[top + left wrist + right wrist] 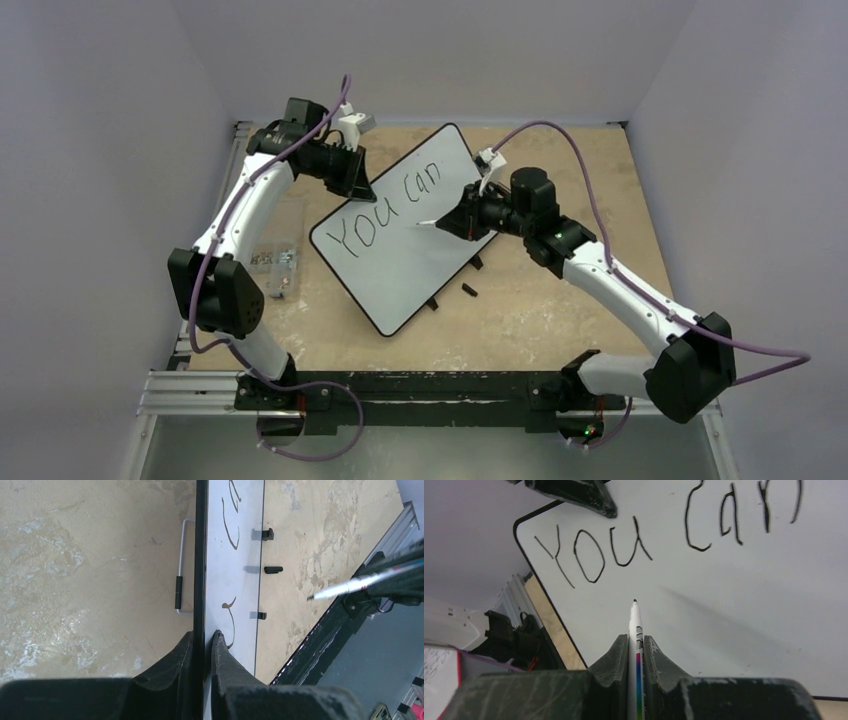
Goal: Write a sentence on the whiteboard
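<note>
The whiteboard (410, 265) lies slanted across the middle of the table. The sentence (395, 205) reads "You can" in black in one line. My left gripper (358, 185) is shut on the board's far left edge; in the left wrist view its jaws (204, 635) pinch the black frame, with the board face (242, 555) running away. My right gripper (455, 218) is shut on a white marker (428, 221). In the right wrist view the gripper (636, 639) holds the marker (635, 620) with its tip below "You" (589, 555), off the board (734, 610).
A black marker cap (468, 291) lies on the table by the board's near right edge, and shows in the left wrist view (273, 569). Small loose parts (272, 258) lie at the table's left. A metal rail (420, 390) carries the arm bases at the near edge.
</note>
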Tool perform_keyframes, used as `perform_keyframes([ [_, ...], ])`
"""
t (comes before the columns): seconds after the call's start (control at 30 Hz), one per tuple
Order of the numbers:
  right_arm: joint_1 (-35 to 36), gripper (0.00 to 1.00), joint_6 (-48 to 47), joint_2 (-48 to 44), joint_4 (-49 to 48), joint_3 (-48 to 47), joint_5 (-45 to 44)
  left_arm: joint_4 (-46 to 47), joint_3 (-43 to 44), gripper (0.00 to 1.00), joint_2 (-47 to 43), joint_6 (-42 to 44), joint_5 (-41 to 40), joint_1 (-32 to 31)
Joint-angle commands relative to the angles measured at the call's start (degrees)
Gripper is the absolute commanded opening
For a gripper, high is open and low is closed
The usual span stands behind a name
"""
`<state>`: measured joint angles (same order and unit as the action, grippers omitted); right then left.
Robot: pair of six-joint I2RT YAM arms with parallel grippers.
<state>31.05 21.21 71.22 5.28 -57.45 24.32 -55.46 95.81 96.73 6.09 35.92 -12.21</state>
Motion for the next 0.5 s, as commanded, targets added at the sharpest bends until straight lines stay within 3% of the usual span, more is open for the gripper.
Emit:
perform_keyframes([
  [0.0, 5.88, 0.0, -0.86, -1.11, -6.29, 0.58, 2.91, 5.41, -1.39, 0.0, -1.71, 1.67, -15.71, 0.34],
  [0.1, 10.47, 0.0, -2.12, -0.9, -7.87, 1.23, 1.1, 5.7, -2.05, 0.0, -1.63, 0.72, -17.93, 0.39],
  [0.47, 16.09, 0.0, -3.17, 0.22, -17.88, 6.56, 0.56, 6.96, -2.43, 0.0, -2.21, -1.5, -20.64, 0.34],
])
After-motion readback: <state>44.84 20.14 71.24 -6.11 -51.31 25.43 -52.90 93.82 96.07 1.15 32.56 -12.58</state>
